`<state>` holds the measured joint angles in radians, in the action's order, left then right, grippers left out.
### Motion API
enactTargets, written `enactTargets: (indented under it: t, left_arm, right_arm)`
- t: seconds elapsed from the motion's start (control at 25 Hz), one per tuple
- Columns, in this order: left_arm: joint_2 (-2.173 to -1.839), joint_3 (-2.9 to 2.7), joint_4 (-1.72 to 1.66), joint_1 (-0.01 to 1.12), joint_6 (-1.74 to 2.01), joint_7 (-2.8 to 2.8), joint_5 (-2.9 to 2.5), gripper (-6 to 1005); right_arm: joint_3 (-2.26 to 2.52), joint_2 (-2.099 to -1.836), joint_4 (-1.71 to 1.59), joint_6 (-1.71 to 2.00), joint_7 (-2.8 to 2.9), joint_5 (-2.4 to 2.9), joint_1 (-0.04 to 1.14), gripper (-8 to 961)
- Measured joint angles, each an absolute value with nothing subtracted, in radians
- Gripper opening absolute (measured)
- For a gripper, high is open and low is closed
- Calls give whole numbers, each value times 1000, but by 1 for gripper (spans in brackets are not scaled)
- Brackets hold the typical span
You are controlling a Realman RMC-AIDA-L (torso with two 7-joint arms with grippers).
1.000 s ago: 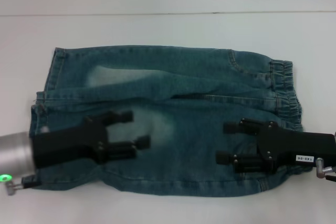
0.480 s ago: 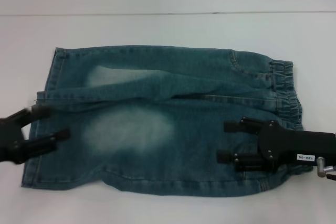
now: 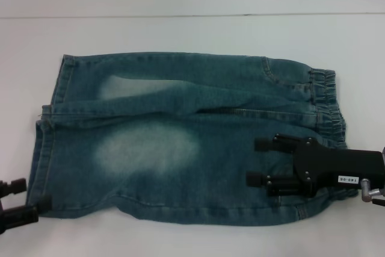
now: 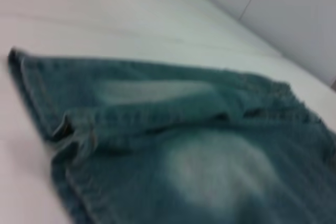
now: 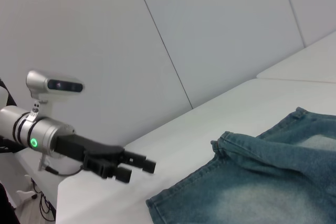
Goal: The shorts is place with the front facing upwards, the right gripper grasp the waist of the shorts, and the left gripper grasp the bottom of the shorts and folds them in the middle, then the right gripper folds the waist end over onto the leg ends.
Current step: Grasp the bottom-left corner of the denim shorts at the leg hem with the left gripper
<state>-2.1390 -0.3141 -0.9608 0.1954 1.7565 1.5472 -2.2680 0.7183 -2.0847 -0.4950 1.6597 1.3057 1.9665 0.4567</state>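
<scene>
Two claws, one pair of shorts (image 3: 186, 136), and everything turns on how they line up along the denim's long axis. The shorts lie flat on the white desk (image 3: 180, 31), stretched crosswise in the head view: waist (image 3: 328, 106) at the robot's right, leg ends (image 3: 51, 130) at its left, one leg beside the other and slightly overlapping it so a fold line runs down the middle.

Right claw (image 3: 263, 162) sits over the fabric just inside the waist, fingers spread and pointing along the shorts toward the legs. It looks low over the cloth, but whether the tips touch the denim I can't tell. So the waist lies behind those fingertips, back toward the wrist, not ahead of them. My read: to take the band it must draw back or dip, then carry it leftward over onto the leg ends.

Left claw (image 3: 17, 200) is off the shorts altogether, just beside the near corner of the hems, fingers parted and holding nothing; the right wrist view shows it hanging clear above the desk's edge (image 5: 118, 165). Right arm is plainly the nearer one to the waist.

Hard to make out: the left claw is cut by the frame edge in the head view, the left wrist view shows only blurred denim, and the right wrist view leaves out the waist.
</scene>
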Motion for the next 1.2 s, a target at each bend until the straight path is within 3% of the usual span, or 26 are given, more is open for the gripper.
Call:
enactTargets:
  t: [1.2]
  left_arm:
    - [-2152,-322,-993,216,1685,1575,-2382,925]
  right_arm:
    - [717,-2086,-491,1657,1305,1966,456,947]
